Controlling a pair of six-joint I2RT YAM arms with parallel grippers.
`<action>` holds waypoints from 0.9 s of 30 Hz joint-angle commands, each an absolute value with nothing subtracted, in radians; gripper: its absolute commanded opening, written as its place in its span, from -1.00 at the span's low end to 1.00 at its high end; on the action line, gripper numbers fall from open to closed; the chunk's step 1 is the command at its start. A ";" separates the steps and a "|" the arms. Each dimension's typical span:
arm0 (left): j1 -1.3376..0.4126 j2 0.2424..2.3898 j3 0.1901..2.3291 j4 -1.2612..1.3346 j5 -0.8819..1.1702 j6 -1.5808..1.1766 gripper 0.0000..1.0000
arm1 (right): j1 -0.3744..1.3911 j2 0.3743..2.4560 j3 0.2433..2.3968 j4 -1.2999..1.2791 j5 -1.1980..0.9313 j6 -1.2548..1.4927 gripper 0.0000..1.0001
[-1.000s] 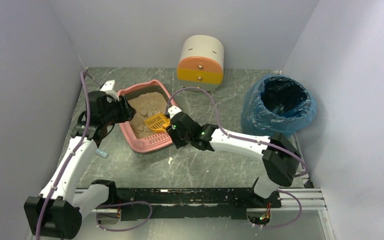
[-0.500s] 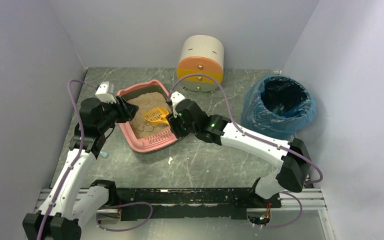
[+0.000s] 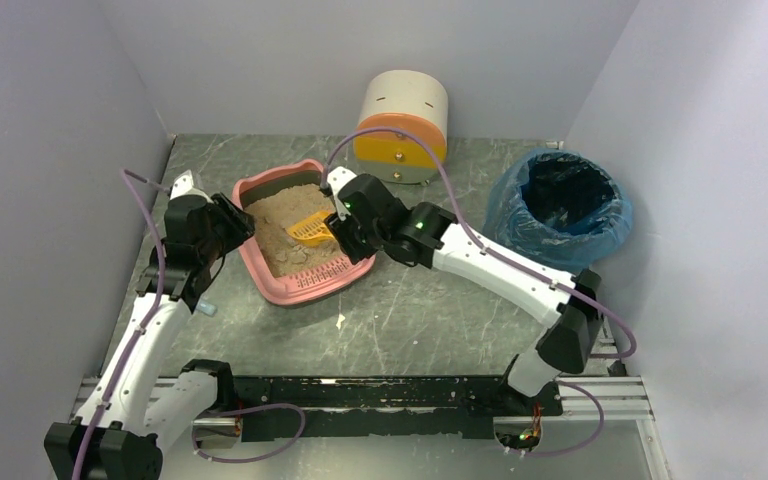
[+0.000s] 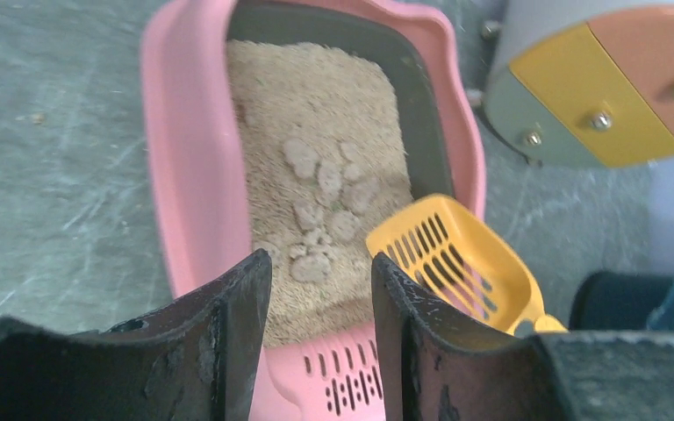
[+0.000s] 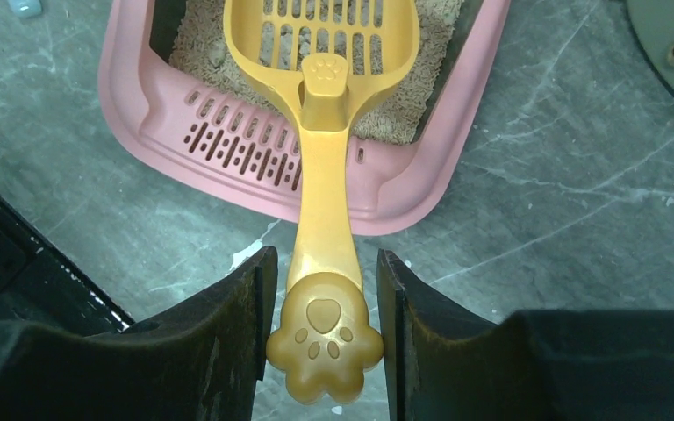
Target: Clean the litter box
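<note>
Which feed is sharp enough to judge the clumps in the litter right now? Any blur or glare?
Left wrist: clumps in the litter box readable though slightly soft; the left claw is dark and blurred up close. Right wrist: scoop crisp, no glare. Top external: even light, soft shadows, clumps too small to judge.

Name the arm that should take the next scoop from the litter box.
Right. The right claw grips the yellow scoop by its handle, the slotted head over the litter inside the litter box. The left claw stands open and empty at the box's left rim.
</note>
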State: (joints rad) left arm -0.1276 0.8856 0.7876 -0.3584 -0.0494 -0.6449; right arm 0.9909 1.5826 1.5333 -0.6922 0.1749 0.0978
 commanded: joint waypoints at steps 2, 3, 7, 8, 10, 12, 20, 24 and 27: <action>-0.132 0.893 0.759 -0.341 -0.214 -0.694 0.00 | 0.978 1.655 1.637 -0.826 0.137 0.053 -1.00; -0.132 0.905 0.757 -0.325 -0.212 -0.688 0.00 | 0.977 1.670 1.657 -0.843 0.136 0.051 -1.00; -0.132 0.966 0.758 -0.275 -0.224 -0.665 0.04 | 0.973 1.721 1.720 -0.896 0.129 0.049 -1.00; -0.132 0.983 0.762 -0.269 -0.233 -0.656 0.06 | 0.973 1.731 1.734 -0.915 0.132 0.048 -1.00; -0.132 1.018 0.766 -0.262 -0.259 -0.646 0.09 | 0.973 1.745 1.759 -0.937 0.139 0.050 -1.00; -0.132 1.041 0.769 -0.240 -0.271 -0.632 0.09 | 0.973 1.740 1.765 -0.936 0.146 0.056 -1.00; -0.132 1.175 0.798 -0.187 -0.283 -0.609 -0.02 | 0.974 1.687 1.737 -0.891 0.156 0.078 -1.00; -0.132 1.258 0.829 -0.159 -0.257 -0.583 -0.11 | 0.972 1.663 1.722 -0.872 0.148 0.074 -1.00; -0.132 1.308 0.866 -0.191 -0.235 -0.558 -0.16 | 0.973 1.659 1.710 -0.874 0.154 0.068 -1.00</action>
State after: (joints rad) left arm -0.1280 1.2697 0.7925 -0.2211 -0.2489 -0.6044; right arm 0.9760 1.6958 1.7252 -0.8936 0.1467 0.0711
